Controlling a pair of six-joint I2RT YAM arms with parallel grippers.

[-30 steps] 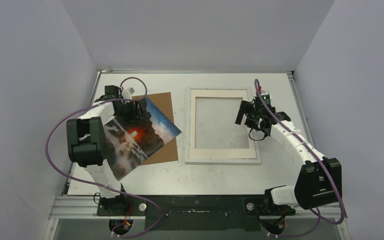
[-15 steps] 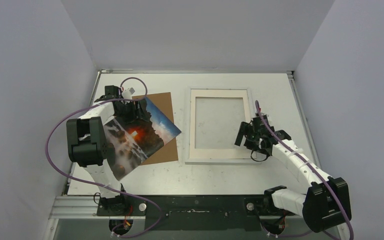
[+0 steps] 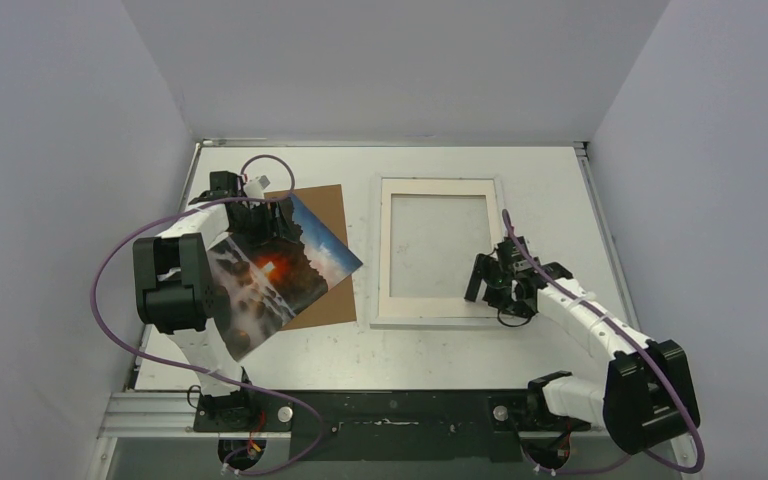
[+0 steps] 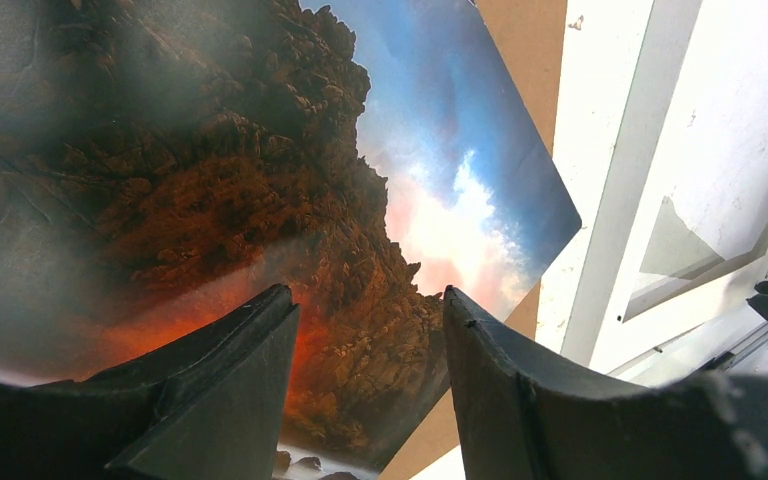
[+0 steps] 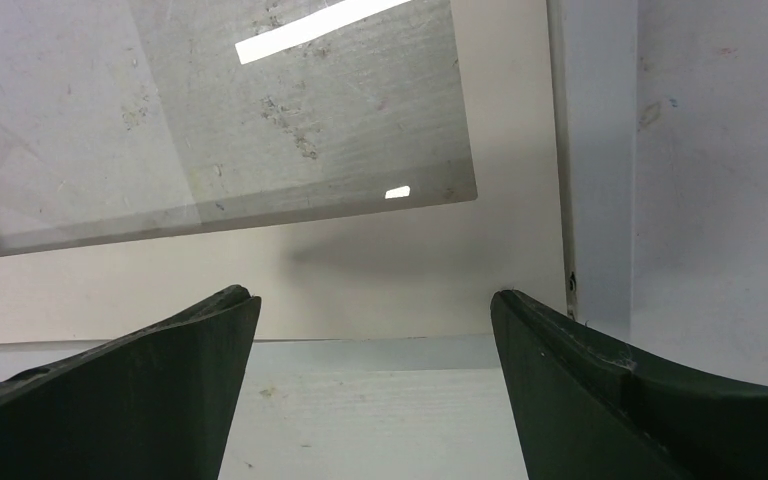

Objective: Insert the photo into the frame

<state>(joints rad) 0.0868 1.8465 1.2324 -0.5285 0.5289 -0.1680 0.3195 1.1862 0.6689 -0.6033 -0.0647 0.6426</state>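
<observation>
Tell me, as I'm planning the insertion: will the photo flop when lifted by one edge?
Probably yes: the photo shows no visible thickness at its edges. Likely light too. Hazy glare across it in the left wrist view hints at a slick surface.

Photo under the left gripper looked like glossy print paper, with a hazy glare across the dark rocks. That gripper's fingers were dark matt plastic, a bit grainy, and it was the same deal on the right gripper. Just past the photo, the brown board was plain matt cardboard. Below the right fingers were a cream mat, matt and papery, a shiny clear pane throwing reflections, and the frame, smooth white. Table was white, matt and scuffed.
</observation>
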